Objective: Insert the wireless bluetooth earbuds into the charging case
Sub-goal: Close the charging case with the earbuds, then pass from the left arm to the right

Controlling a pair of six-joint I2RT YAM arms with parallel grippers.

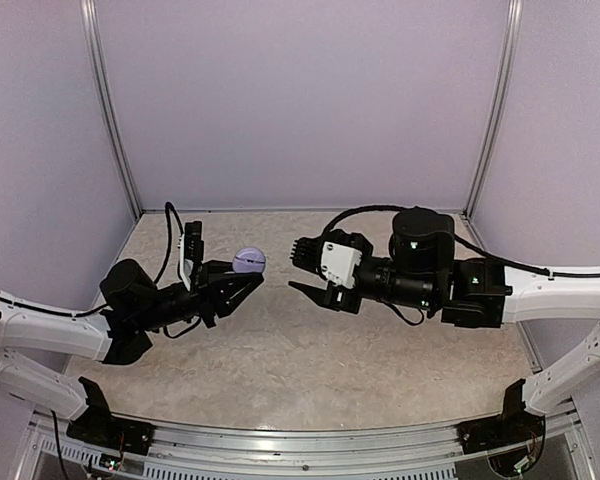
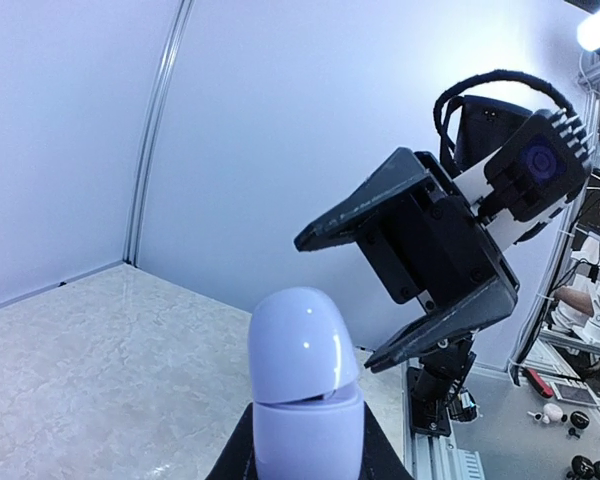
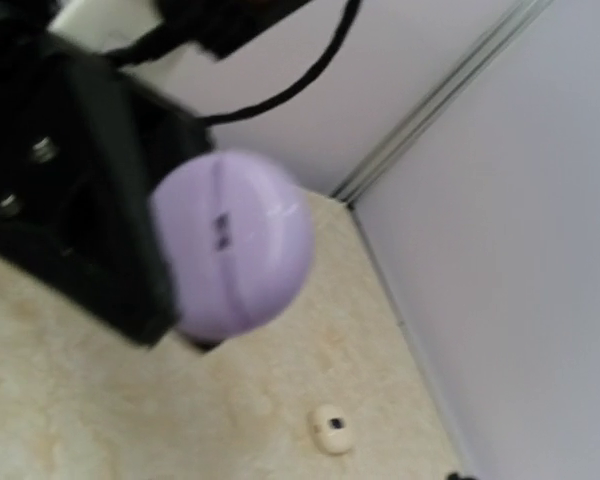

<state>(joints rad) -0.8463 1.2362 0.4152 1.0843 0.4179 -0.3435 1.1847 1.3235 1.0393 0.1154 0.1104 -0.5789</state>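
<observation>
Left gripper [image 1: 245,272] clamps the rounded lilac plastic charging case [image 2: 302,420]; right gripper [image 1: 294,269] gapes empty. A tiny whitish plastic earbud [image 3: 332,428] lies on the desk [image 1: 310,370]. Prying the lid [image 2: 300,340] may twist the case loose.

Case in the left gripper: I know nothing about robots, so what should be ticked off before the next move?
1. Case held by the left gripper: ok, raised off the table.
2. Right gripper open and empty: ok.
3. Gap between right gripper and case: ok, they are apart.
4. Case lid open: not ok, it looks shut along its seam.
5. Earbud found: ok, one lies on the table.
6. Second earbud: cannot tell, none in view.
</observation>
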